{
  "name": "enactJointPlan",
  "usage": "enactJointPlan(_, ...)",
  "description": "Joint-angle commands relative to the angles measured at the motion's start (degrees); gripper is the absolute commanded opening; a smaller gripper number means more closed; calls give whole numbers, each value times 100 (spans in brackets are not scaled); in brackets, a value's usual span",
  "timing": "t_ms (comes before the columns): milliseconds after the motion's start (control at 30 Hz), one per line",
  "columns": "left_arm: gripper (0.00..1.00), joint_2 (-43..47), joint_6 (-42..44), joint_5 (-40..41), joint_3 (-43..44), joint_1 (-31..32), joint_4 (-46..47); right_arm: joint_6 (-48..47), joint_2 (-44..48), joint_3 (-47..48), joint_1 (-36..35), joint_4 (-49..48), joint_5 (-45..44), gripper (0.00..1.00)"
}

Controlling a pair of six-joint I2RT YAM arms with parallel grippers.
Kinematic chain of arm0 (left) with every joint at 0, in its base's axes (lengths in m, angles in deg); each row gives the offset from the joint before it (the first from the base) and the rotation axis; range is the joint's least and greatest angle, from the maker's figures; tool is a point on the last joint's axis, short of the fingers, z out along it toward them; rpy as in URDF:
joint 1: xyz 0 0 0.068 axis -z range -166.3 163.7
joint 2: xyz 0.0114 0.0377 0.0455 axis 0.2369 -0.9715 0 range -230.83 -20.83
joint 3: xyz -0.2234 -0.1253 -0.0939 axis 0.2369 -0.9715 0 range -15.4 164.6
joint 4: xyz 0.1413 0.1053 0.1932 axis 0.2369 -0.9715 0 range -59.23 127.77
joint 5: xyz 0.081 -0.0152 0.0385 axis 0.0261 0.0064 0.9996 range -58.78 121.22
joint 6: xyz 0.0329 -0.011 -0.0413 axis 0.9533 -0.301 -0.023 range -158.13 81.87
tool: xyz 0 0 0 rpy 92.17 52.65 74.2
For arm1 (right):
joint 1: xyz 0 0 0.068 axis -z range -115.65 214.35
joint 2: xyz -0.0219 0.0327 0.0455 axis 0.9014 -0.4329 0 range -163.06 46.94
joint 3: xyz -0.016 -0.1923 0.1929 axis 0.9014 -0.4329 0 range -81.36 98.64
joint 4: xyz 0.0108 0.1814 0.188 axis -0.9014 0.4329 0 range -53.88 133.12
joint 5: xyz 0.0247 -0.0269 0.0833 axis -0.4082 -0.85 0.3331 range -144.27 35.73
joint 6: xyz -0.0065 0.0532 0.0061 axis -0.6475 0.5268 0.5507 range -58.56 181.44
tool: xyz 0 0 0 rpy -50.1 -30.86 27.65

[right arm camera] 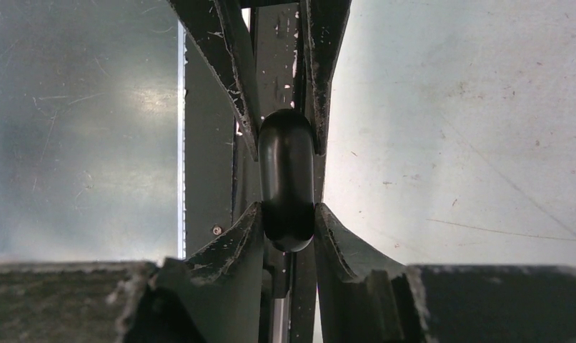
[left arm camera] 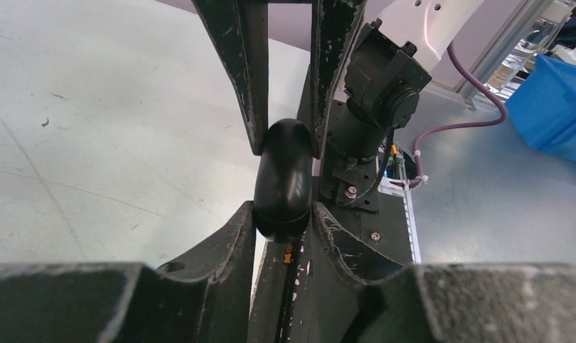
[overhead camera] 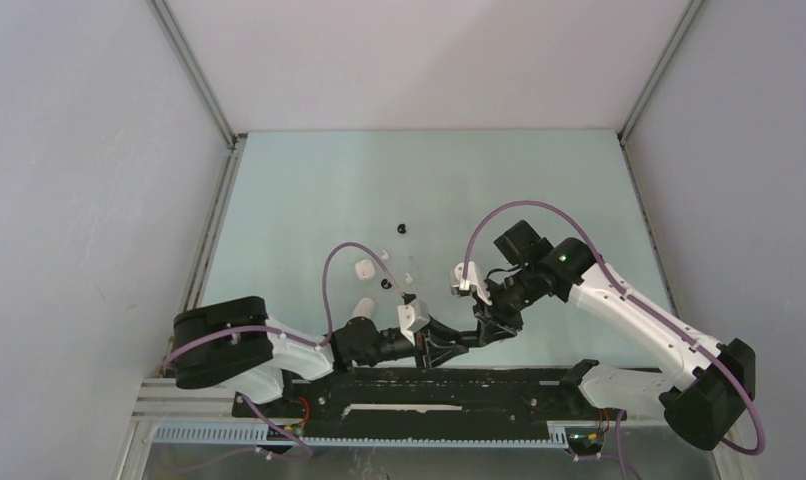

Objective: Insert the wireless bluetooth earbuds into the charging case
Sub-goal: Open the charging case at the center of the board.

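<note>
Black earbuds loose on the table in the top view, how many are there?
2. The far black earbud lies alone, highest in the top view; the near black earbud lies lower and slightly left of it. Others may be hidden.

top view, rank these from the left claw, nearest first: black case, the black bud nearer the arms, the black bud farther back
1. black case: gripped in the left claw itself.
2. near black bud: back and to the left of the claw.
3. far black bud: farther back again, on its own.
</note>
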Motion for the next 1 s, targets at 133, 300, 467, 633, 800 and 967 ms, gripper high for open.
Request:
enactJointPlan(133,39,-198,-120,105,115,0,284,85,122,18,112,-201,-3,12)
enactJointPlan(300,38,-180,-73,57,138,0,288,111,78,18,110,-227,6,12)
enactJointPlan(467,38,-176,-75,6,175,0,290,142,43,18,111,-240,24,13)
enactJointPlan(633,31,-262,-112,-152,271,0,295,157,13,17,111,-279,41,13)
enactJointPlan(800,40,-257,-250,-128,285,0,295,189,61,-80,89,-393,-35,14)
enactJointPlan(967,38,-272,-300,-171,319,-9,295,199,81,-127,90,-416,-38,14)
